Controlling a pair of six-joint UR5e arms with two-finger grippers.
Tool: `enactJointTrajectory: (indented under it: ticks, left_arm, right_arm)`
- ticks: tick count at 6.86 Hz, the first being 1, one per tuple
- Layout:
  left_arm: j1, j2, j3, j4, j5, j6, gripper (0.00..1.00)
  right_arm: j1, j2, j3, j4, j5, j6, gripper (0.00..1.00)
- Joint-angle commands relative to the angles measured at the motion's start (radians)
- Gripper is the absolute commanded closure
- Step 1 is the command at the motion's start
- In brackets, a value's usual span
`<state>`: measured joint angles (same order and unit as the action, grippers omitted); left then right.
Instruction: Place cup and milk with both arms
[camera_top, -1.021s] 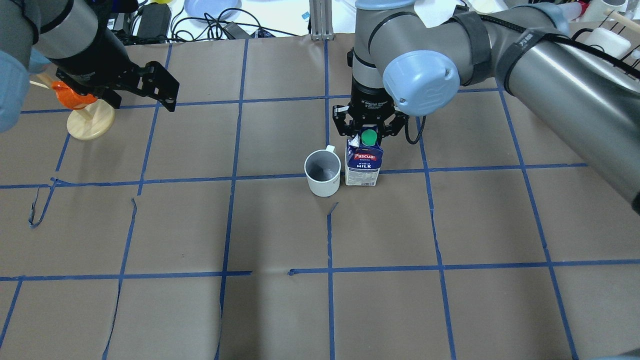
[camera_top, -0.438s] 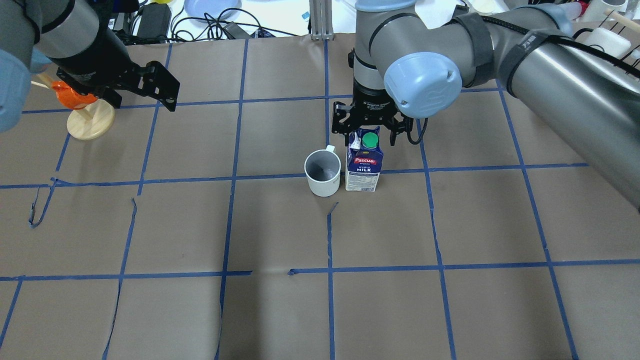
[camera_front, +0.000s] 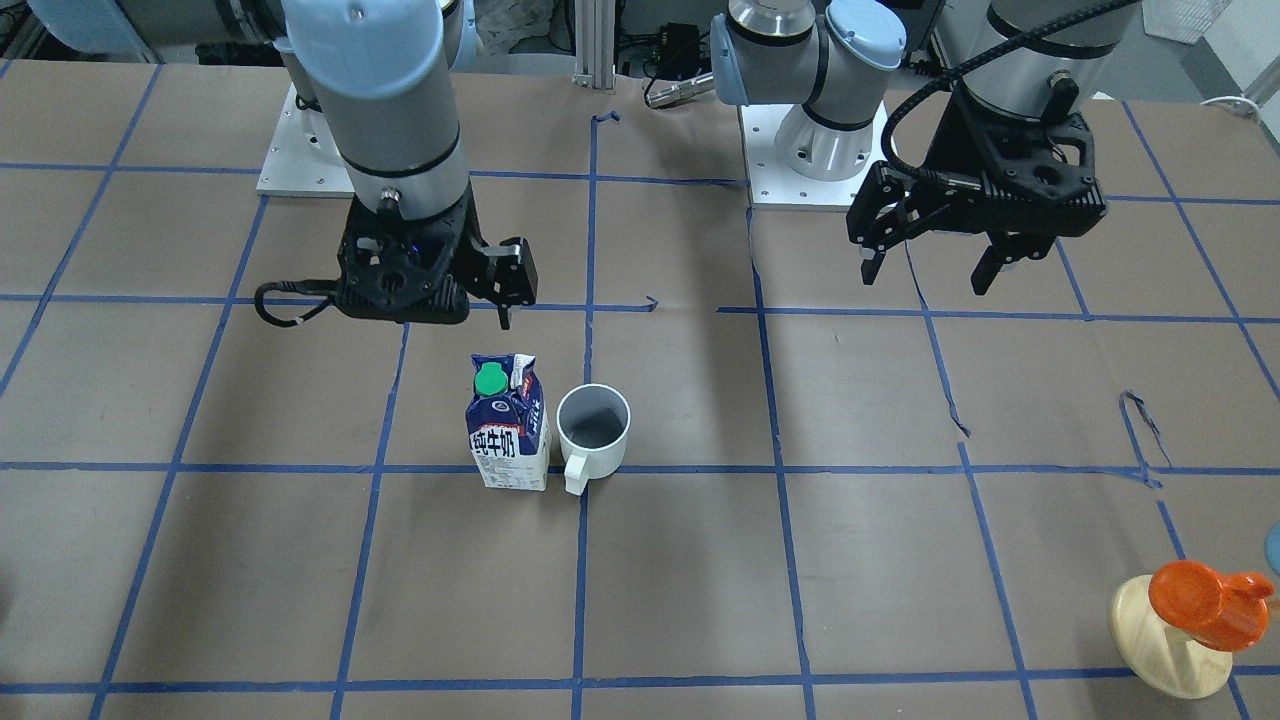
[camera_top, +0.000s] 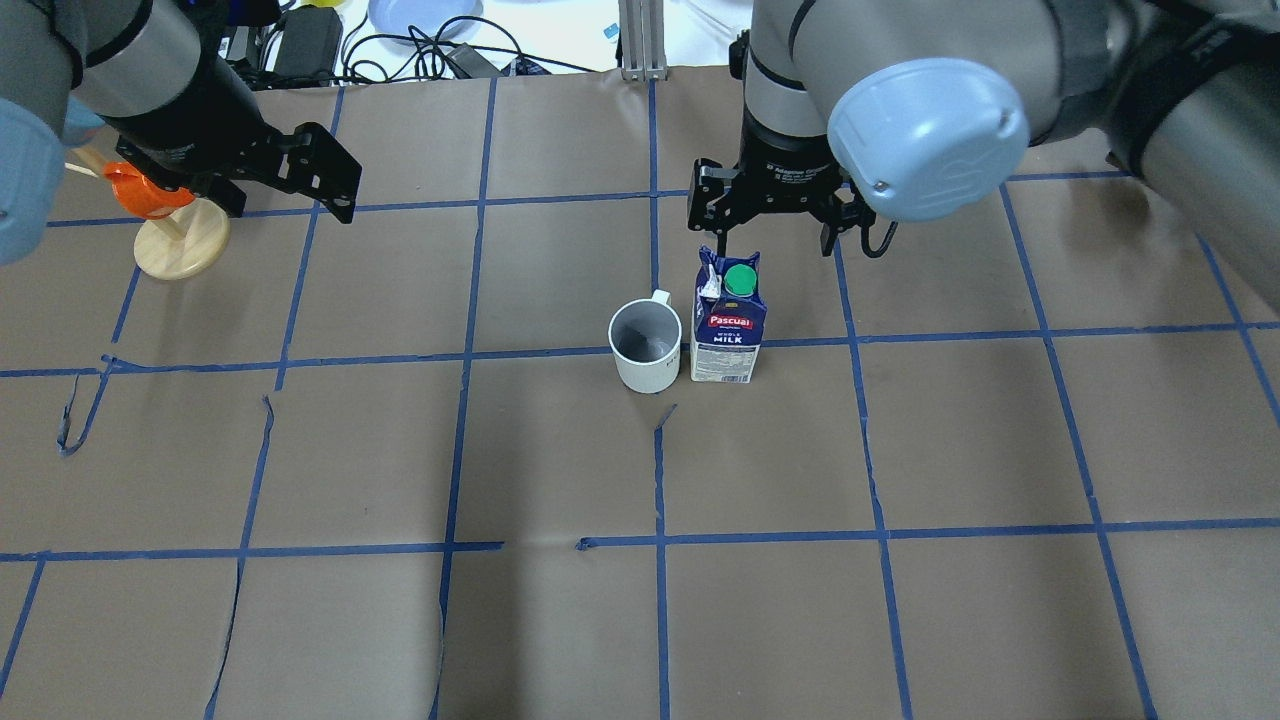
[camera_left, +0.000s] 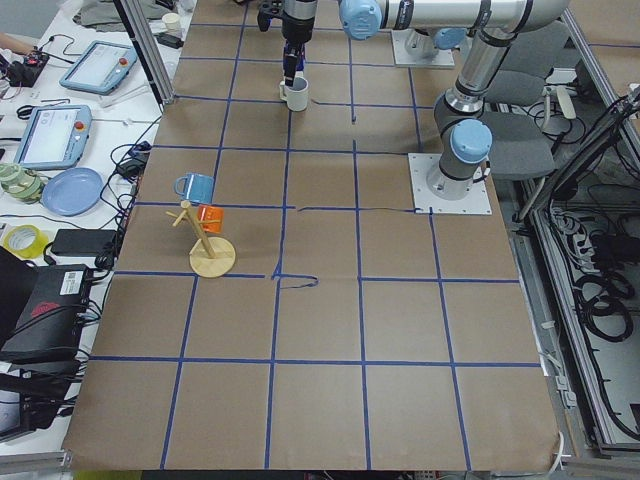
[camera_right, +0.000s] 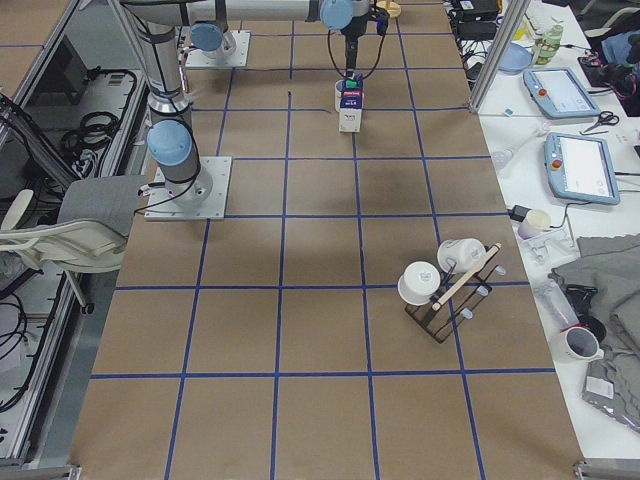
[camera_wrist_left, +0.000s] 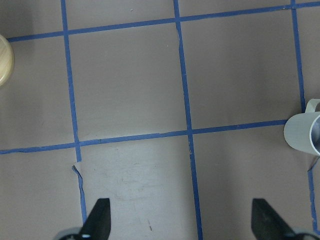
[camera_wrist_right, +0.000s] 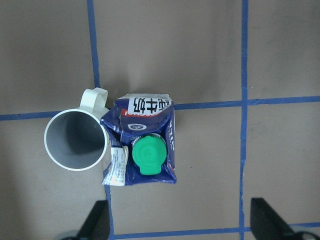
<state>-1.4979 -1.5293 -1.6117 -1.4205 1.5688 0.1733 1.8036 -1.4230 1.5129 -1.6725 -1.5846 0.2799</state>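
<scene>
We find the milk (camera_top: 728, 330) standing upright near the middle of the table (camera_top: 560, 460). The cup (camera_top: 646, 345) stands just beside it on the left, handle to the far side; contact cannot be confirmed. The right gripper (camera_top: 775, 238) hovers above the carton's far side, fingers spread and empty. The left gripper (camera_front: 927, 280) hangs well apart at far left, near the orange cup (camera_top: 140, 190) on its wooden stand (camera_top: 182, 245), fingers spread.

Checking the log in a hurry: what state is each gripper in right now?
Left gripper: open, holding nothing.
Right gripper: open, holding nothing, clear of the milk carton.
</scene>
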Motion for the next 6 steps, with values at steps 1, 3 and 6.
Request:
enactJointTrajectory:
  ticks: [1, 3, 6]
  left_arm:
    - [0.002, -0.003, 0.003, 0.002, -0.001, 0.0, 0.0]
    - [0.002, -0.002, 0.003, 0.002, 0.0, 0.0, 0.0]
    - [0.002, -0.003, 0.001, 0.003, -0.003, 0.0, 0.0]
  right_arm:
    - [-0.003, -0.086, 0.001, 0.074, -0.014, 0.001, 0.0]
    - [-0.067, -0.102, -0.022, 0.122, -0.014, -0.028, 0.0]
    - [-0.242, -0.105, -0.115, 0.272, -0.003, -0.102, 0.0]
